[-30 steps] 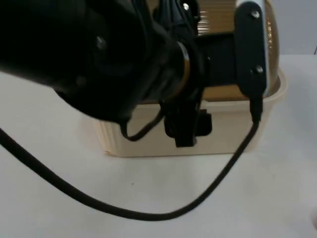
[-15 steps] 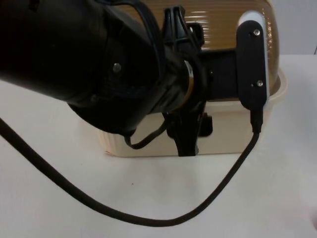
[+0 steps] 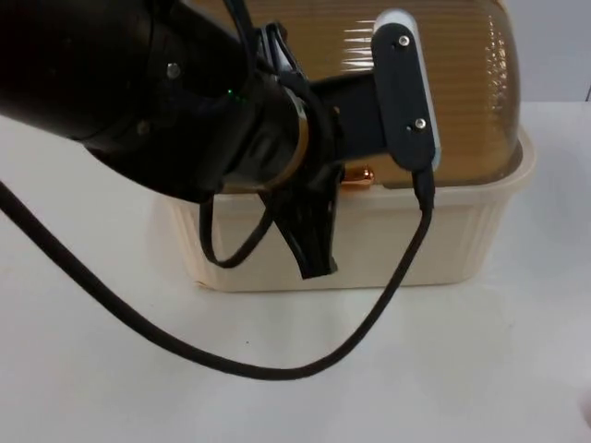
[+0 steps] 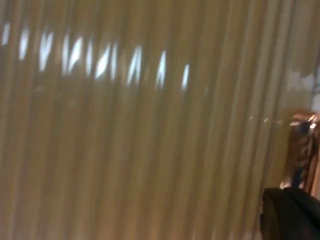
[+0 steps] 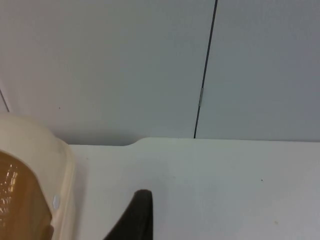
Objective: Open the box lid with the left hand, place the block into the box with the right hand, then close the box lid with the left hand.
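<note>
A cream box (image 3: 416, 249) stands at the middle back of the table, under a ribbed translucent brown dome lid (image 3: 471, 101) that rests down on it. A small copper handle (image 3: 356, 175) sits at the lid's front edge. My left gripper (image 3: 312, 263) hangs in front of the box wall, just left of the handle, fingers pressed together on nothing I can make out. Its wrist view looks close onto the ribbed lid (image 4: 125, 140), with the handle (image 4: 301, 150) beside a black fingertip (image 4: 290, 215). My right gripper's fingertip (image 5: 135, 217) stands over bare table beside the box (image 5: 30, 150), holding nothing.
The left arm's bulk (image 3: 138, 92) covers the box's left half in the top view. White table (image 3: 462, 369) spreads in front of the box. The grey partition wall (image 5: 125, 65) rises behind the table's far edge.
The left arm has swung to the left and its fingers have closed. More of the lid and the copper handle have come into sight. The right arm has stayed still.
</note>
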